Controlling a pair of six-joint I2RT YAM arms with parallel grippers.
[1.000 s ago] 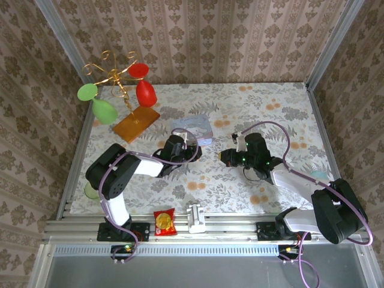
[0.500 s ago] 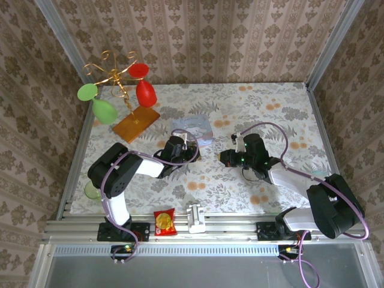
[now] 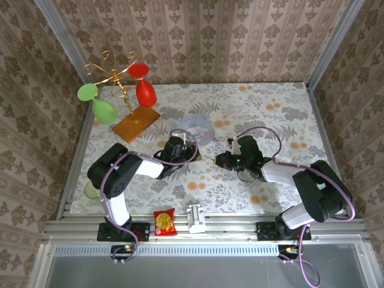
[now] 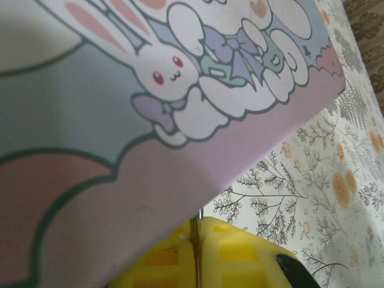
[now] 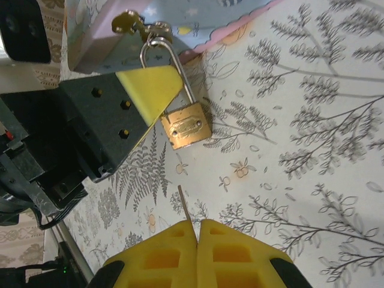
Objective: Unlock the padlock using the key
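The padlock (image 5: 186,129) hangs by its shackle from the clasp of the tin (image 5: 198,12), above the surface (image 5: 300,150). The left hand (image 5: 157,90) is closed on the shackle. The right hand (image 5: 197,231) is fully closed, pinching the thin key (image 5: 185,210), whose tip points at the padlock without touching it.

Overhead view facing down on the whole worktop (image 3: 264,114), two wrist views close beside the cartoon tin (image 3: 195,127), shared by all.
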